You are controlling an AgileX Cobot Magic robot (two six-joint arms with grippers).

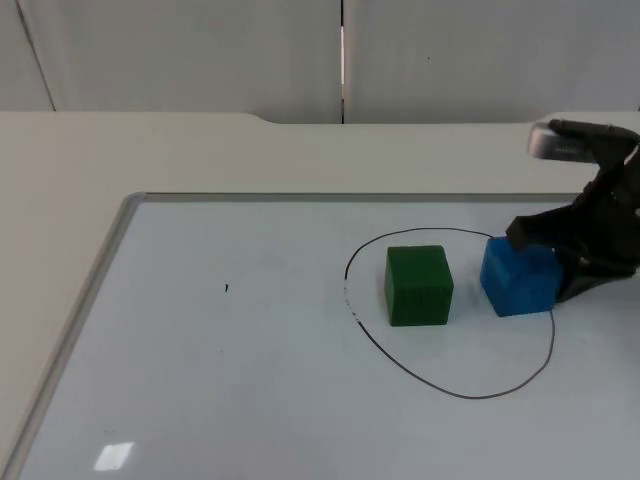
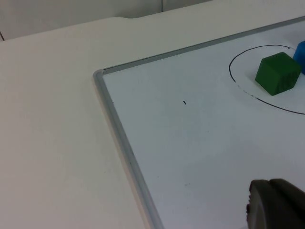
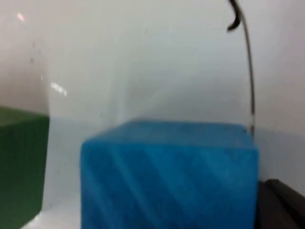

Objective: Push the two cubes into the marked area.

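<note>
A green cube (image 1: pixel 418 286) stands inside the black hand-drawn ring (image 1: pixel 450 390) on the whiteboard, toward the ring's left side. A blue cube (image 1: pixel 518 280) sits just right of it with a small gap between them, at the ring's right edge and roughly on the line. My right gripper (image 1: pixel 565 255) presses against the blue cube's right and far sides. The right wrist view has the blue cube (image 3: pixel 167 176) very close, the green cube (image 3: pixel 21 167) beside it and the ring line (image 3: pixel 250 71) beyond. My left gripper (image 2: pixel 275 205) waits far from the green cube (image 2: pixel 279 73).
The whiteboard's grey frame (image 1: pixel 120 230) runs along its left and far sides, with the white table (image 1: pixel 200 150) around it. The frame's corner (image 2: pixel 98 74) lies ahead of the left arm. A small black mark (image 1: pixel 226 288) is on the board's left half.
</note>
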